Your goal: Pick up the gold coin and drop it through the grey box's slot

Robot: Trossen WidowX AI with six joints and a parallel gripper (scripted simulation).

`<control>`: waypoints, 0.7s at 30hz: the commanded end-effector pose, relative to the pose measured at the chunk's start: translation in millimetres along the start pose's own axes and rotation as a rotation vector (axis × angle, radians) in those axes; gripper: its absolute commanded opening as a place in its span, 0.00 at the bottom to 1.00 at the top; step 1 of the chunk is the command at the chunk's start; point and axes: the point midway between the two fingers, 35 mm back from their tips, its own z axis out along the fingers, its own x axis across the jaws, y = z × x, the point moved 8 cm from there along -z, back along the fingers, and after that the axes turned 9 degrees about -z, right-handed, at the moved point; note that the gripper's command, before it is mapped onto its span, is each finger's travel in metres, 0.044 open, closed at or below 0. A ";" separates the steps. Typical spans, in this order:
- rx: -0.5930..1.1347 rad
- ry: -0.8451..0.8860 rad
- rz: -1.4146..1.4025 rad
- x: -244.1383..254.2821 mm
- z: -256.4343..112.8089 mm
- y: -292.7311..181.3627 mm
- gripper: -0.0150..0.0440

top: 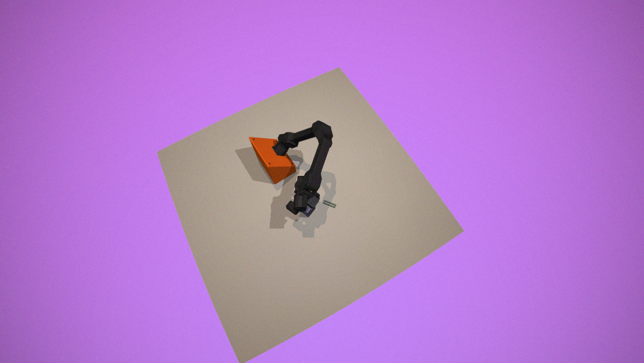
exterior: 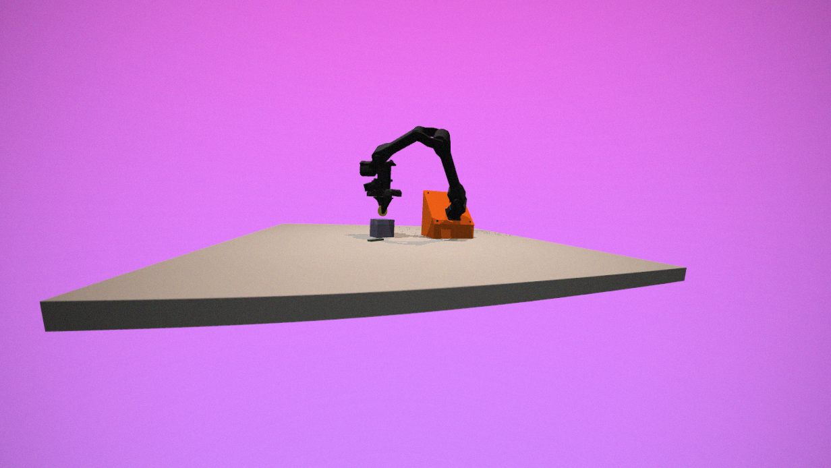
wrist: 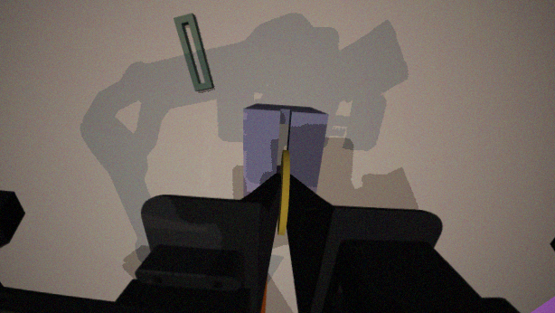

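My gripper (wrist: 282, 180) (exterior: 382, 210) is shut on the gold coin (wrist: 285, 203) (exterior: 382, 214). The coin is upright, edge-on in the wrist view. In the exterior view its lower rim hangs a little above the lid of the grey box (exterior: 382, 228) (wrist: 262, 136) (top: 309, 211). In the wrist view the slot (wrist: 285, 122) runs up the lid beyond the coin's far end, nearly in line with it; its near part is hidden by the coin and fingers. The green holder (wrist: 207, 77) (top: 330, 204) (exterior: 375, 240) is empty beside the box. The arm covers part of the box in the top view.
The orange base block (top: 274, 157) (exterior: 447, 229) carries the arm and stands on the beige table top (top: 360, 252) (exterior: 232, 273), to the right of the box in the exterior view. Arm shadows fall across the box lid and the table.
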 end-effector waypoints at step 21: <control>0.000 0.000 0.000 0.3 8.7 0.1 0.39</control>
